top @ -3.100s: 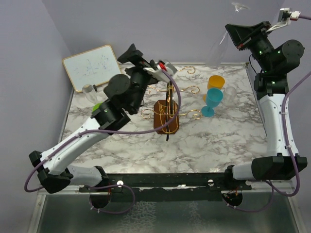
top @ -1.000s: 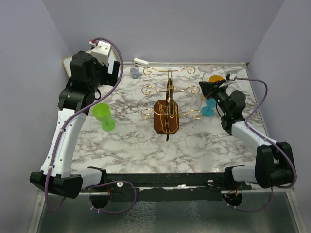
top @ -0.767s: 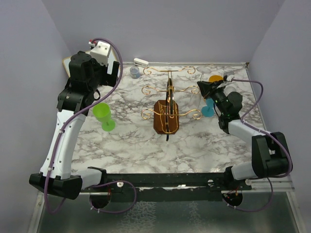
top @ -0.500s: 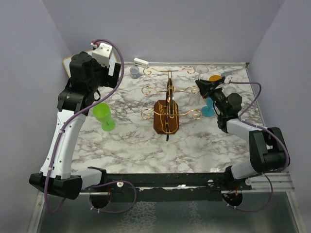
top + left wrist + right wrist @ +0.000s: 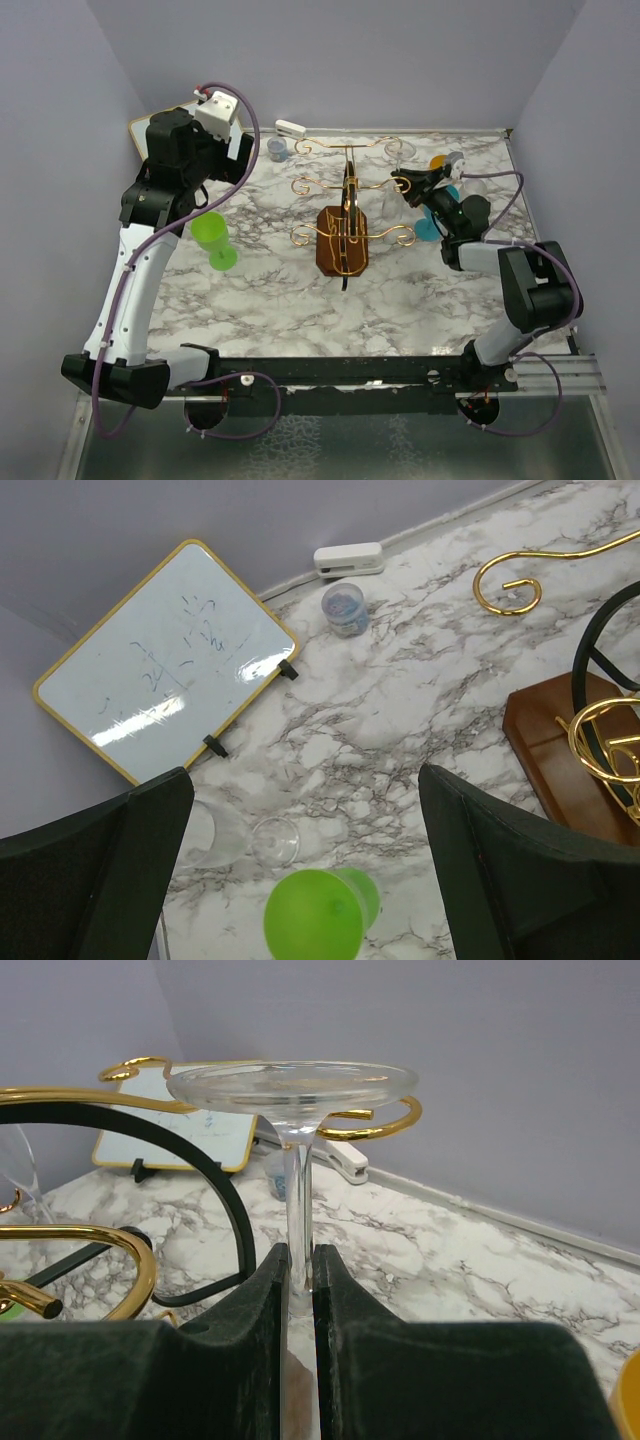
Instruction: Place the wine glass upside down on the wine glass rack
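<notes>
We found the light bright, soft and even, with only faint shadows. Glare streaked the whiteboard (image 5: 165,665), and the nearest fingers (image 5: 130,1380) looked soft in our right wrist view.

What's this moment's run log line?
right end effector: shut on wine glass stem, foot up | wine glass rack: glass alongside | left end effector: open, empty

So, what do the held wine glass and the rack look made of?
Wine glass: clear, glossy, likely glass, possibly plastic; the background shows through its stem. Wine glass rack: thin shiny gold wire, probably metal; its base looks like brown varnished wood.
</notes>
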Robot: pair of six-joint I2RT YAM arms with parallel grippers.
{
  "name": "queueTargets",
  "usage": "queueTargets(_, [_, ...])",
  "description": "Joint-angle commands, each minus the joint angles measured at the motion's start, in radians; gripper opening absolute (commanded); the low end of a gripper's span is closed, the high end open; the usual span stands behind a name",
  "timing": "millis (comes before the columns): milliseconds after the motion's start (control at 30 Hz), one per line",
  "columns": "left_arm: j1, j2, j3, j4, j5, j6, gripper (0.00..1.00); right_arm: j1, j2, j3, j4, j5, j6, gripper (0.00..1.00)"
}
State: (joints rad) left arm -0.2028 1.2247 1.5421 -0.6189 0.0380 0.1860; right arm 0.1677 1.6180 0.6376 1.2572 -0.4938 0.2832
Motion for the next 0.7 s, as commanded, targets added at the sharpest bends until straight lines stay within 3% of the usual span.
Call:
queueTargets(0, [0.005,0.008,0.001,-0.017,0.045,0.010,0.97,0.011,0.045,0.050,0.085,-0.054,0.008,0.01])
queueTargets(467, [0.005,0.004,-0.018,-0.012,0.045,0.021,0.96,0.041,0.157,0.169,0.039,-0.120,-0.006,0.01])
queueTargets(667, [0.006,0.001,-0.023,-0.016,0.048,0.029,0.97,0.054,0.195,0.217,0.014,-0.079,0.009,0.01])
